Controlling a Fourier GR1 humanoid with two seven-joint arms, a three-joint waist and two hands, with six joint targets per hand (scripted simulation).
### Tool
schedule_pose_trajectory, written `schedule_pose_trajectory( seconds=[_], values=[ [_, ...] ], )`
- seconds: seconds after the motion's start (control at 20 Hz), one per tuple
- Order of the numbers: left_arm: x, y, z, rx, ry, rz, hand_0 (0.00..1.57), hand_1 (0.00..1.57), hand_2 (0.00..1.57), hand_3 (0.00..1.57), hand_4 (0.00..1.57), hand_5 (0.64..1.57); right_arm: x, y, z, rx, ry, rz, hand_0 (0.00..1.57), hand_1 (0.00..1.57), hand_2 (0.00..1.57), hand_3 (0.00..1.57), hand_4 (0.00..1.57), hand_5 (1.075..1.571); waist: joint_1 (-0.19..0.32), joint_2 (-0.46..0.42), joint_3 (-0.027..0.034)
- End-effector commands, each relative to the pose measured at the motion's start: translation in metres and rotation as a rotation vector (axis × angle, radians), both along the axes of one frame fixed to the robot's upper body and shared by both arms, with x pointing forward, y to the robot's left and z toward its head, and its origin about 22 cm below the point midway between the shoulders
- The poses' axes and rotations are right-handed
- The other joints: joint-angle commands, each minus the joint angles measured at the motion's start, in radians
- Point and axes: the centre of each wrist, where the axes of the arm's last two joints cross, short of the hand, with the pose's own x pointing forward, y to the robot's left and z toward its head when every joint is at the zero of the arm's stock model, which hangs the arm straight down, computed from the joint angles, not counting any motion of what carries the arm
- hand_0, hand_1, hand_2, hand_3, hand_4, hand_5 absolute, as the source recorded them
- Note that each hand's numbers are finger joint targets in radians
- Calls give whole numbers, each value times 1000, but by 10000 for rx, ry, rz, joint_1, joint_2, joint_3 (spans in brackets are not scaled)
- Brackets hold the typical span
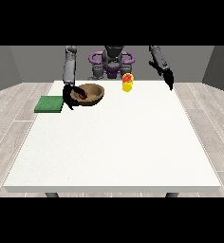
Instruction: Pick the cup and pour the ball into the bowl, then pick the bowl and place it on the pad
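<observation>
Bowl (90, 94) held at its rim, pad (48, 104) just beside.
Hand at the view's left (71, 96) curls its fingers over the bowl's pad-side rim; the other hand (167, 76) hangs far from the bowl, fingers unreadable.

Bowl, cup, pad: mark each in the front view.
bowl (96, 90), front view, inner wall
cup (127, 86), front view, yellow side
pad (48, 104), front view, green top face

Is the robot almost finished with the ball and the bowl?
Partly. A small red thing, probably the ball, already lies in the brown bowl, and the yellow cup stands alone on the table. The hand at the view's left is at the bowl's rim, seemingly taking hold. Left to do: moving the bowl onto the green pad beside it. The hand at the view's right hangs free.
</observation>
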Motion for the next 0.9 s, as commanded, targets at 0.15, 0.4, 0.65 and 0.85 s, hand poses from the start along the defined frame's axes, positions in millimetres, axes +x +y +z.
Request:
schedule_pose_trajectory(
  seconds=[0.15, 0.4, 0.65, 0.85],
  values=[
    [17, -22, 29, 97, -993, -971, 0, 0, 0, 0, 0, 711, -47, -54, -14, -4953, 2879, -1259, 1571, 1571, 1571, 1571, 1299, 1566, 1218, 1526, 512],
    [17, -28, 25, 95, -393, -1092, 0, 0, 0, 0, 0, 716, -37, -80, 14, -5241, 3559, -2366, 1571, 1571, 1571, 1571, 1241, 1571, 1673, 807, 525],
    [15, -34, 9, -62, 487, -814, 0, 0, 0, 0, 0, 712, -19, -77, 34, -5067, 4885, -2351, 1571, 1571, 1571, 1571, 1154, 1571, 1328, -293, 556],
    [-13, -1, -39, -270, 1297, 160, 0, 0, 0, 0, 0, 716, -1, -81, 67, -6187, 6100, -1324, 1571, 1571, 1571, 1571, 1267, 1569, 409, -1109, 565]
  ],
)
